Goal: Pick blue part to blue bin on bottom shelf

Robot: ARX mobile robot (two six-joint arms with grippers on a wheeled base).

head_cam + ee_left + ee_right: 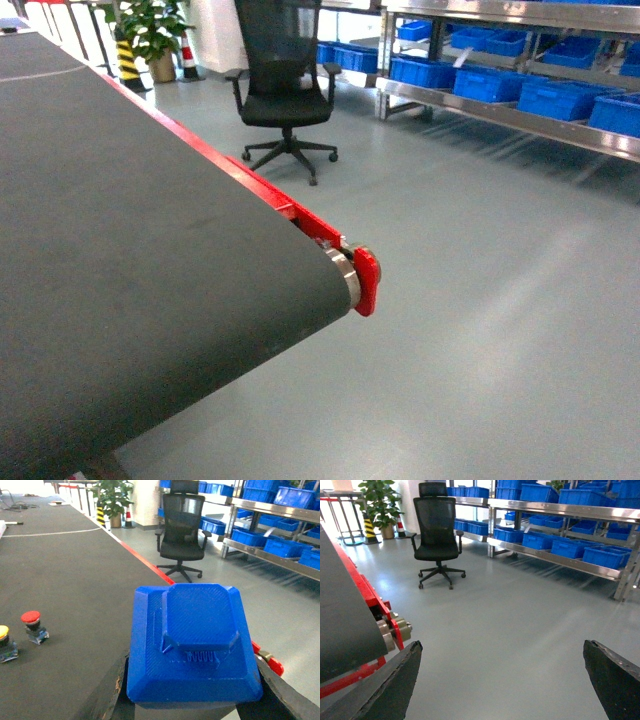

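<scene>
Gripping the ridged, bevelled blue part [192, 645] between its dark fingers, your left gripper [192, 705] hovers above the matte belt [75, 580], while your right gripper [502, 680] gapes wide, empty.

The belt [130, 250] fills the left side, and its end roller [345, 275] is near the middle. The floor [480, 300] lies to the right of it. A chair [285, 90] stands far back on the floor. A plant [155, 35] is far left of the chair. Shelves [520, 110] with bins [555, 98] on them stand far right. In the left wrist view, the part [192, 642] sits between the left gripper [192, 700] fingers, over the belt's near end. Two buttons [20, 635] stand on the belt, left of the part.
</scene>
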